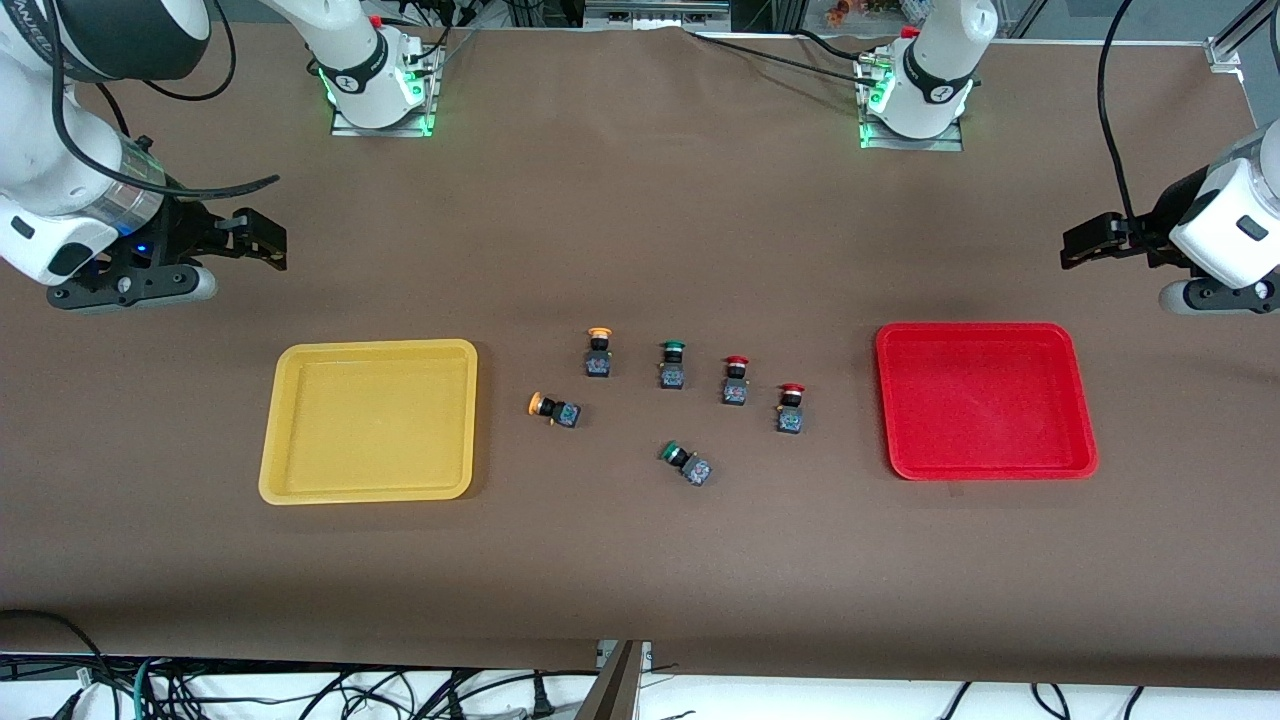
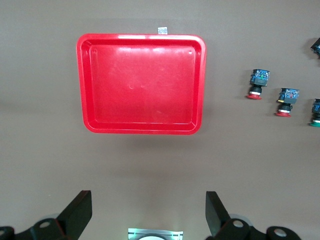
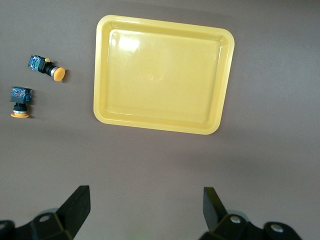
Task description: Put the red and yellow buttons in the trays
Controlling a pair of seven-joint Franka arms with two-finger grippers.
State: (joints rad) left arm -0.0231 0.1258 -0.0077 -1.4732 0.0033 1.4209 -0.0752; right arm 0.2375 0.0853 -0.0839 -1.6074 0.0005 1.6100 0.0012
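The yellow tray [image 1: 275, 440] lies empty toward the right arm's end and also shows in the right wrist view [image 3: 100, 75]. The red tray [image 1: 985, 328] lies empty toward the left arm's end and also shows in the left wrist view [image 2: 142, 37]. Between them on the cloth are two yellow buttons [image 1: 598, 352] [image 1: 553, 408] and two red buttons [image 1: 736, 380] [image 1: 790, 408]. The right wrist view shows the yellow ones [image 3: 47, 68] [image 3: 20, 101], the left wrist view the red ones [image 2: 258, 83] [image 2: 286, 101]. My left gripper [image 1: 1075, 245] [image 2: 148, 210] is open and empty over bare cloth beside the red tray. My right gripper [image 1: 262, 240] [image 3: 145, 207] is open and empty over bare cloth beside the yellow tray.
Two green-capped switches sit among the buttons, one lying on its side between the yellow and red ones, one lying on its side [image 1: 685, 463] nearest the front camera. The brown cloth [image 1: 640, 560] covers the table. The arm bases [image 1: 380, 90] [image 1: 915, 100] stand along the table's edge farthest from the front camera.
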